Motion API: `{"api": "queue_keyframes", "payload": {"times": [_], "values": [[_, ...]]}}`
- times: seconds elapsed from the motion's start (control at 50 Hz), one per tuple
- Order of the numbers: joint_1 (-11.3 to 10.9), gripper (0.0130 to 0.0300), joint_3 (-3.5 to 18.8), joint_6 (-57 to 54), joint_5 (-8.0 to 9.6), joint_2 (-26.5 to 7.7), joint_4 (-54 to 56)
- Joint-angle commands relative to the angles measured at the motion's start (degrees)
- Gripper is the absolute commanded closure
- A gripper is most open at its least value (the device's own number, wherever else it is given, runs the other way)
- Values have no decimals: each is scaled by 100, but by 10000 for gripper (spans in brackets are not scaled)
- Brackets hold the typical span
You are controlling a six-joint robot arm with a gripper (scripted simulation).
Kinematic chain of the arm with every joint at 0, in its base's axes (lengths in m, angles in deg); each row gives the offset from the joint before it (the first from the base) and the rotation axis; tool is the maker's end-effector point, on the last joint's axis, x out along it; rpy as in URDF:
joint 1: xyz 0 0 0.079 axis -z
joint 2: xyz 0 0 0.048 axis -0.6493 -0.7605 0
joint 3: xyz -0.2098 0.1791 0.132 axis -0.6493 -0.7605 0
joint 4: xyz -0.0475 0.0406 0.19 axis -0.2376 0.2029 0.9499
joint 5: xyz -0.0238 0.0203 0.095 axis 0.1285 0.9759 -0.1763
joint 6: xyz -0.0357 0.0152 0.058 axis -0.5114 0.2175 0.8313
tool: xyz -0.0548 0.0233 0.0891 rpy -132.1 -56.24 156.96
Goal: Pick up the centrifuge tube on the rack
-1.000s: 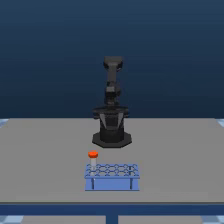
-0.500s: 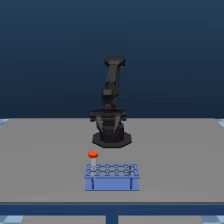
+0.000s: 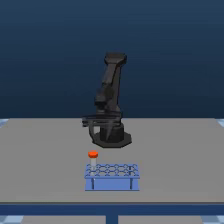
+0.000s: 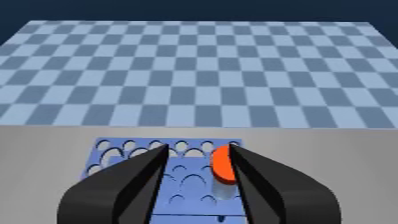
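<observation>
While the arm [image 3: 111, 100] is tipping further forward from its base toward the rack [image 3: 112, 176] than a second ago, we are keeping our gripper [image 4: 195, 165] spread and empty. The centrifuge tube [image 3: 93, 157] is standing upright at the rack's corner, ungrasped.

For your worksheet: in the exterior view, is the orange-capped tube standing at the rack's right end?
No. The centrifuge tube stands at the left end of the rack.
</observation>
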Motion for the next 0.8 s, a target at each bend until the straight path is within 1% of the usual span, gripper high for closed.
{"api": "queue_keyframes", "payload": {"times": [0.02, 0.04, 0.06, 0.1, 0.12, 0.14, 0.16, 0.2, 0.26, 0.3, 0.36, 0.4, 0.46, 0.56, 0.8], "values": [[174, 130, 157, 392, -70, -198, -397], [174, 130, 157, 392, -70, -198, -397], [212, 130, 225, 513, -77, -283, -554], [212, 130, 225, 513, -77, -283, -554], [245, 130, 288, 627, -83, -359, -700], [245, 130, 288, 627, -83, -359, -700], [274, 130, 347, 734, -87, -429, -837], [274, 130, 347, 734, -87, -429, -837], [323, 130, 451, 925, -93, -550, -1079], [323, 130, 451, 925, -93, -550, -1079], [362, 130, 538, 1082, -97, -651, -1278], [362, 130, 538, 1082, -97, -651, -1278], [393, 130, 608, 1202, -101, -733, -1431], [416, 130, 660, 1285, -104, -797, -1539], [442, 130, 713, 1334, -109, -876, -1619]]}}
